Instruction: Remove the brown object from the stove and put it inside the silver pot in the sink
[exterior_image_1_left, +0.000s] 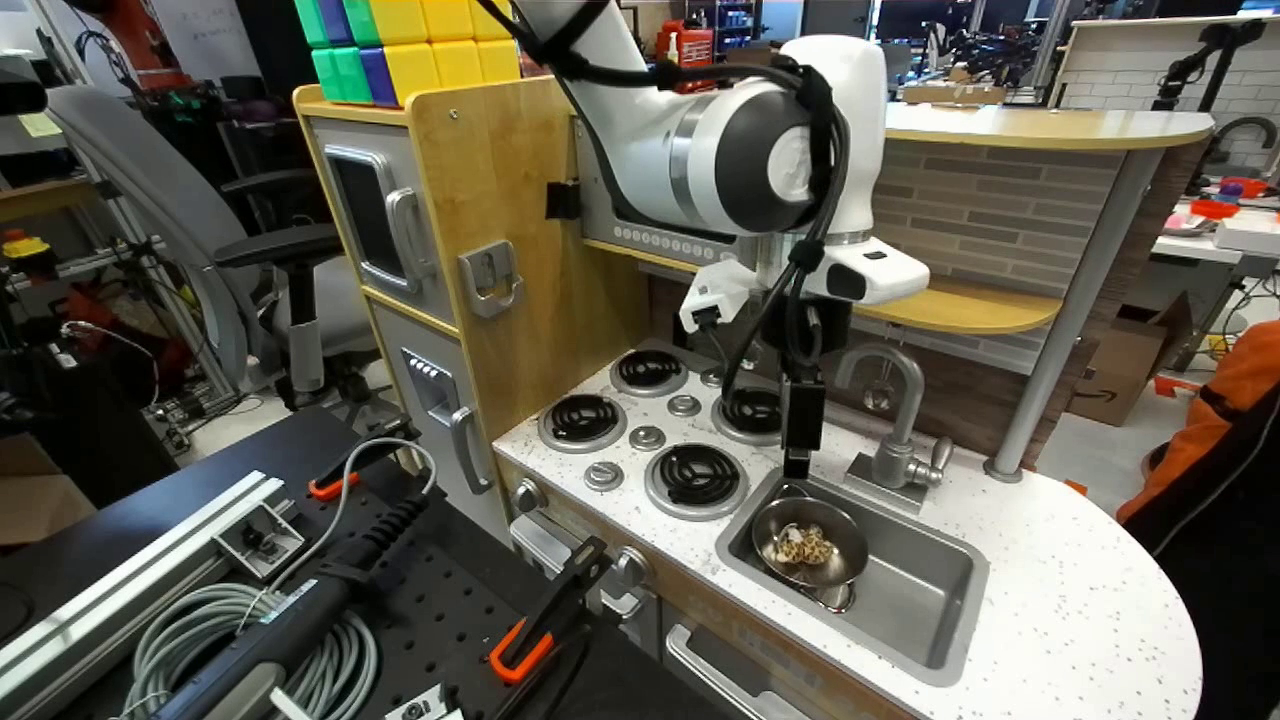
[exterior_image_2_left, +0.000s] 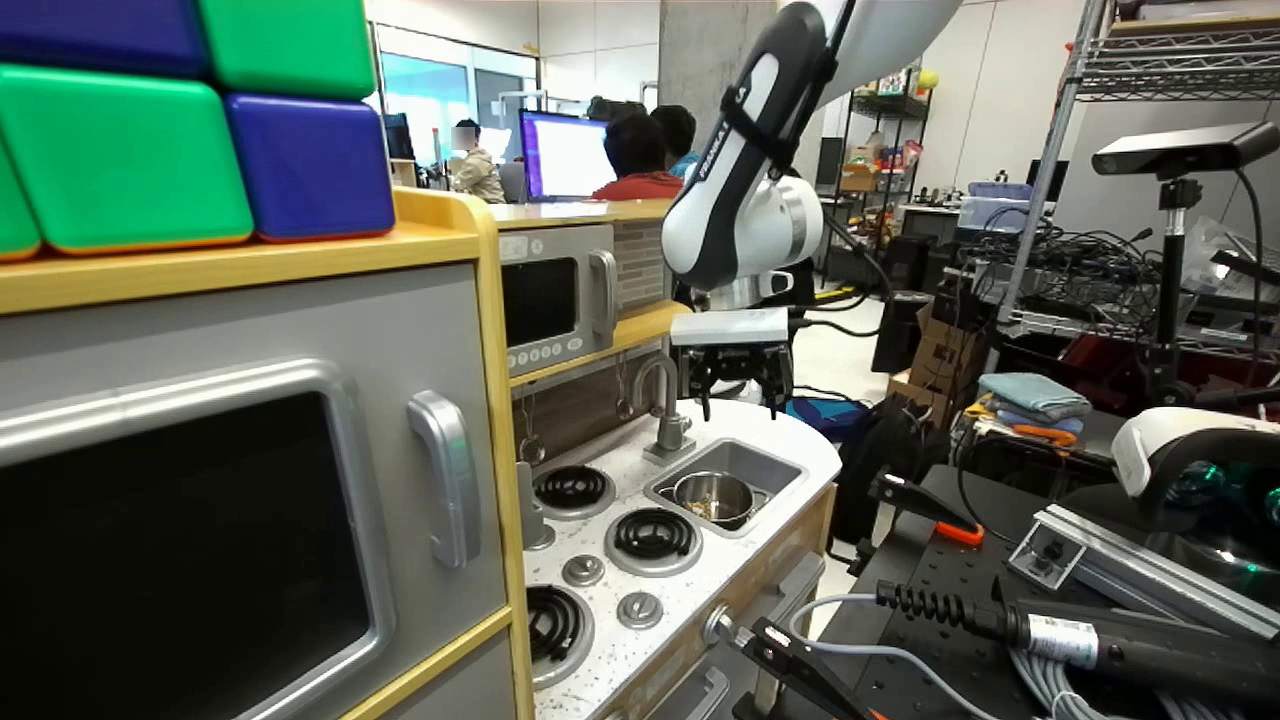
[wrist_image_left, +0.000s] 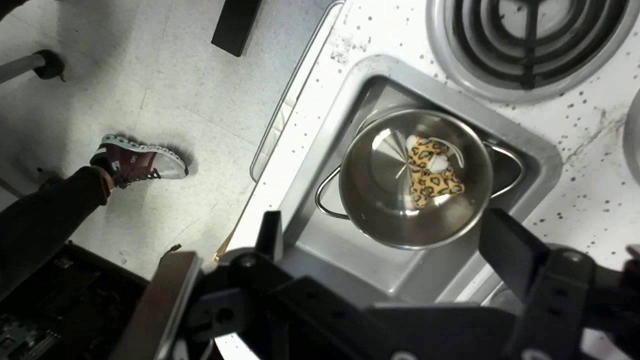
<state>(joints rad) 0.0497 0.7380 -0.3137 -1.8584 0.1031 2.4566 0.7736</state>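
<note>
The brown object (wrist_image_left: 435, 180), tan with dark leopard-like spots and white bits, lies inside the silver pot (wrist_image_left: 382, 220). It also shows in both exterior views (exterior_image_1_left: 803, 546) (exterior_image_2_left: 702, 508). The pot (exterior_image_1_left: 843, 533) (exterior_image_2_left: 735, 496) stands in the grey sink (exterior_image_1_left: 925, 610) (exterior_image_2_left: 768, 465) (wrist_image_left: 345, 260), at the end near the stove. My gripper (exterior_image_2_left: 740, 408) is open and empty, raised above the sink. In the wrist view its fingers (wrist_image_left: 385, 235) are spread wide, with the pot ahead of them. The stove (exterior_image_1_left: 622, 428) (exterior_image_2_left: 608, 600) shows only its burners and knobs.
A curved faucet (exterior_image_1_left: 905, 400) (exterior_image_2_left: 668, 400) rises behind the sink, close to the gripper. A wooden shelf (exterior_image_1_left: 985, 308) and a toy microwave (exterior_image_2_left: 550, 295) stand at the back. A tall wooden cabinet (exterior_image_1_left: 530, 200) borders the stove. A black table (exterior_image_1_left: 440, 590) holds cables and tools.
</note>
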